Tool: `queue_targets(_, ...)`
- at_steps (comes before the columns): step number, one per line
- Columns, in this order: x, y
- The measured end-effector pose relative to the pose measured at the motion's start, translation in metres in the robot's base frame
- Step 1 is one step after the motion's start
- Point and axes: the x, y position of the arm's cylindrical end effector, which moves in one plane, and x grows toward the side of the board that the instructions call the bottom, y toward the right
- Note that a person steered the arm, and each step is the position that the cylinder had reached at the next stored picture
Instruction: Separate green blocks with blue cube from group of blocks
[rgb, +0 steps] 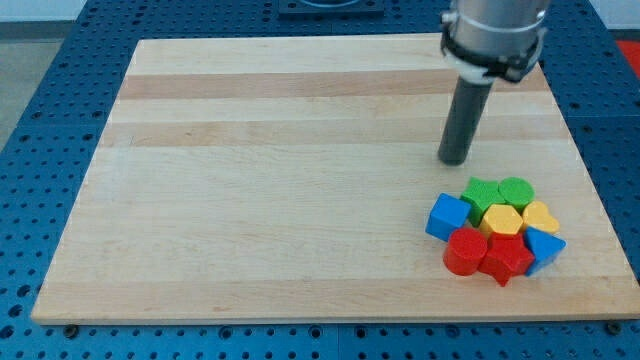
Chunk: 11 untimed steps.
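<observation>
**Cluster still whole, tip parked above it**

Red blocks sit nearest the camera: a red cylinder (463, 251) and a red star-shaped block (505, 259) along the view's bottom edge of the group. Behind them are a yellow hexagon-like block (502, 221) and a second yellow block (541, 217), with a blue wedge-like block (545, 246) at the view's right. The blue cube (448, 217) sits on the view's left flank, touching or just beside the pack. The two green blocks, a green star-like block (483, 193) and a green cylinder (516, 190), form the row toward the view's top.

As I judge it, nothing is separated yet: greens and cube are all packed in with the others, on the wooden board (270, 150) near its lower right corner. The whole job is left.

My tip (455, 160) rests just above the greens toward the view's top, apart from them, slightly to the left. I have no claw, so open or closed doesn't apply.

Hard to read: exact shapes of the yellow pair and the blue wedge, and whether the cube actually touches its neighbours. The arm is cut off at the view's top.
</observation>
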Motion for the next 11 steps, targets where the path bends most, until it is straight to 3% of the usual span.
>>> queue_targets(2,0.011,0.156)
queue_targets(3,0.019,0.188)
queue_targets(6,0.101,0.126)
queue_targets(11,0.045,-0.062)
